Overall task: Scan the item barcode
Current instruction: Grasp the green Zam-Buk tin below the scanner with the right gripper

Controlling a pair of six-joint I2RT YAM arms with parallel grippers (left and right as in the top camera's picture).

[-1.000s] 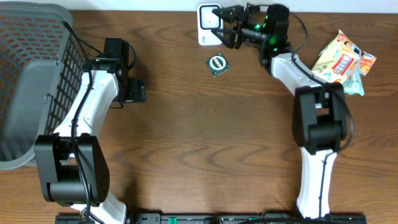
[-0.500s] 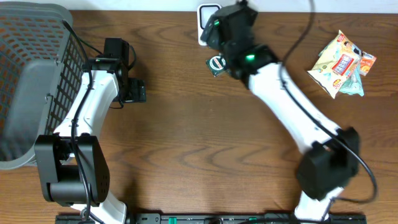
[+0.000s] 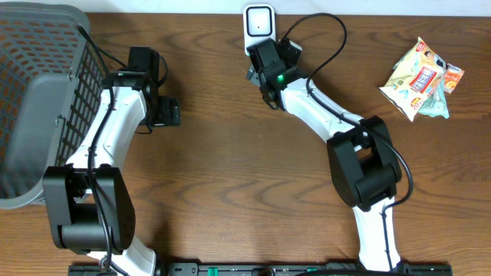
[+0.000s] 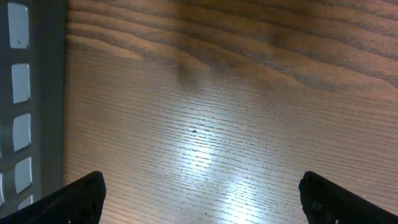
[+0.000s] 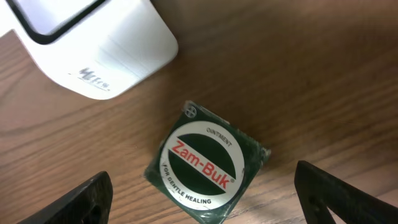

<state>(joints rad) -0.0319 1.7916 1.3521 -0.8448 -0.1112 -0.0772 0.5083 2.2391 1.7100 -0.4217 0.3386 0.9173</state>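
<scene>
Wooden table (image 3: 230,169) carries a grey basket (image 3: 38,92) far left of the white scanner (image 3: 259,21). Left gripper (image 4: 202,193) has jaws apart. Right gripper (image 5: 202,186), jaws apart, hangs over the green Zam-Buk box (image 5: 207,171), just beside the scanner.

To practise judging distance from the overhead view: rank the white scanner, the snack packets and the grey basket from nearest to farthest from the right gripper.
1. The white scanner, just beyond the right gripper, at the table's far edge.
2. The snack packets, far right.
3. The grey basket, far left.
</scene>
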